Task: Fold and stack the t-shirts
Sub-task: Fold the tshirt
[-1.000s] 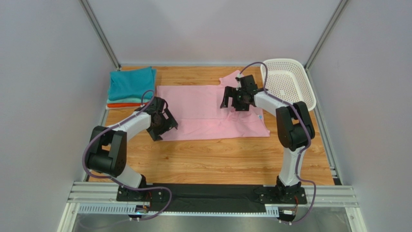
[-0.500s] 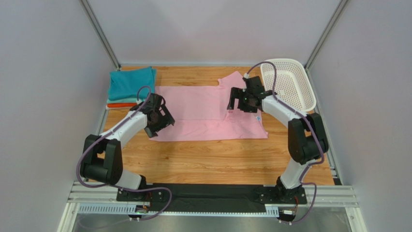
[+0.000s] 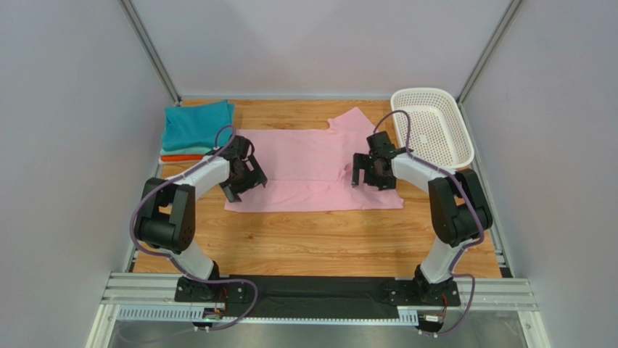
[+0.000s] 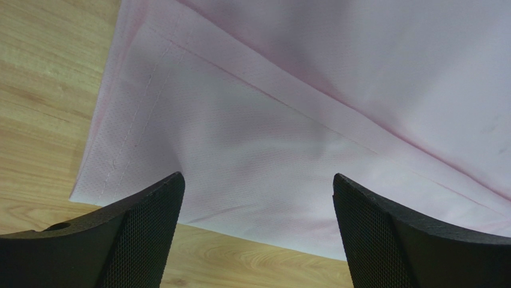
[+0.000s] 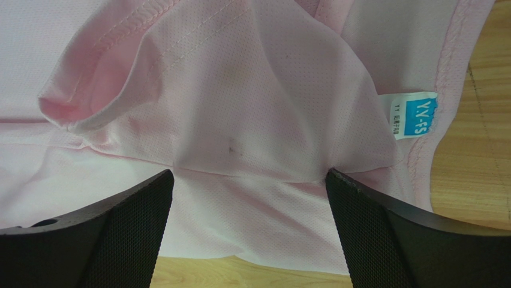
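A light pink t-shirt (image 3: 305, 170) lies spread flat on the wooden table, near side folded over, one sleeve sticking out at the back right. My left gripper (image 3: 243, 183) is open and empty over the shirt's near left corner (image 4: 150, 150). My right gripper (image 3: 368, 176) is open and empty over the shirt's right end, by the neck label (image 5: 415, 114) and a folded sleeve (image 5: 144, 72). A stack of folded tees, teal (image 3: 197, 125) on top, pale mint and orange (image 3: 181, 157) below, sits at the back left.
A white perforated plastic basket (image 3: 434, 127) stands at the back right, close behind the right arm. Bare wood (image 3: 319, 239) lies between the shirt and the arm bases. Grey walls close in the table on three sides.
The right gripper moved toward me and down along the shirt's right end. The left gripper swung back a little, then settled over the near left corner. The shirt's near edge sits slightly straighter.
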